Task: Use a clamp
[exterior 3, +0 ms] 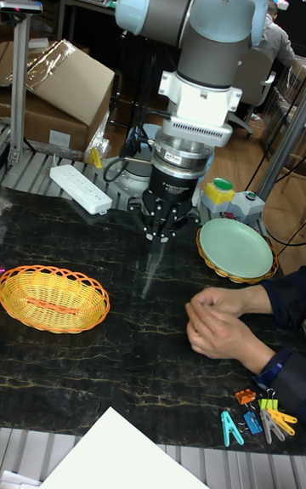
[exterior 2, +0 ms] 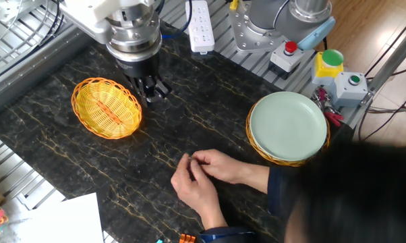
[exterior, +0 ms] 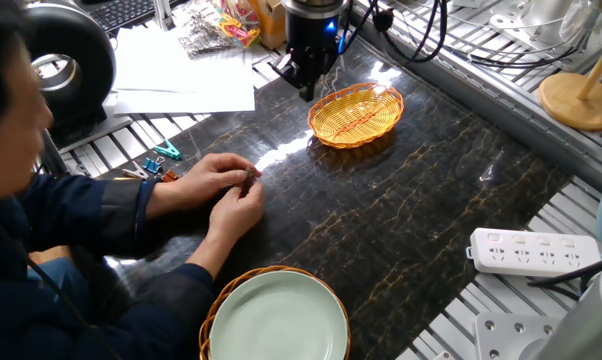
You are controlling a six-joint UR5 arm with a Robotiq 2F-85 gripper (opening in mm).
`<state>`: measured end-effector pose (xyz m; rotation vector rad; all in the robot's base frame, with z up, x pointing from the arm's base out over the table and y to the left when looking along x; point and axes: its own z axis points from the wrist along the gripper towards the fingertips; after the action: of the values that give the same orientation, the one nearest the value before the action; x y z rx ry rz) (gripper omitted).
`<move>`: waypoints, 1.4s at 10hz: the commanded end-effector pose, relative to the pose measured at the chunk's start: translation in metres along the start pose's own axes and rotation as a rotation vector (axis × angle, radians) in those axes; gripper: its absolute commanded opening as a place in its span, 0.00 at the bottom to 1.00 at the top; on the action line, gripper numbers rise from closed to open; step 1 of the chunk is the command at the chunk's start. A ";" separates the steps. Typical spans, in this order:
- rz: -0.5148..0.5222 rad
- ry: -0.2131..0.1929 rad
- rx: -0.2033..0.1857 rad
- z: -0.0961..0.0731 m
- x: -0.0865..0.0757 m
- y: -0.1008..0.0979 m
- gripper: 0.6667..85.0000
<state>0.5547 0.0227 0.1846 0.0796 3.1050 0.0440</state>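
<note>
My two-finger gripper [exterior 3: 159,236] is hanging above the dark marbled table [exterior 2: 210,121], nothing in it, and the fingers are closed together. The tall fixed view is the only one that really shows the little heap of coloured plastic clamps [exterior 3: 259,421] down at about 5 o'clock on the table's near edge; one fixed view catches a few of them by the person's elbow, the other fixed view barely clips them at the bottom. The person's two hands [exterior: 231,195] are pinched together around something tiny, too small to make out. The yellow woven wicker basket [exterior 2: 106,107] sits just beside me at about 8 o'clock in the other fixed view, with an orange streak in it. The pale green round plate [exterior 2: 287,126] rests in a second brown wicker basket [exterior: 224,292].
</note>
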 end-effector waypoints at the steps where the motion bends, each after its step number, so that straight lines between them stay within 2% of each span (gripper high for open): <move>1: 0.037 0.009 0.004 -0.001 0.003 0.009 0.24; 2: 0.011 0.011 0.009 0.000 0.009 0.009 0.52; 3: -0.015 -0.010 0.006 0.006 0.011 0.011 0.70; 4: -0.011 -0.091 0.015 0.014 -0.002 0.017 0.72; 5: -0.028 -0.117 0.043 0.015 -0.007 0.014 0.72; 6: -0.035 -0.107 0.020 0.014 -0.005 0.021 0.72; 8: -0.038 -0.096 0.020 0.016 -0.003 0.021 0.70; 11: -0.028 -0.106 0.013 0.017 -0.014 0.028 0.65; 12: -0.002 -0.124 -0.004 0.021 -0.019 0.032 0.58; 14: 0.019 -0.146 -0.021 0.025 -0.033 0.042 0.58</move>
<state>0.5770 0.0529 0.1642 0.0648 2.9843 0.0253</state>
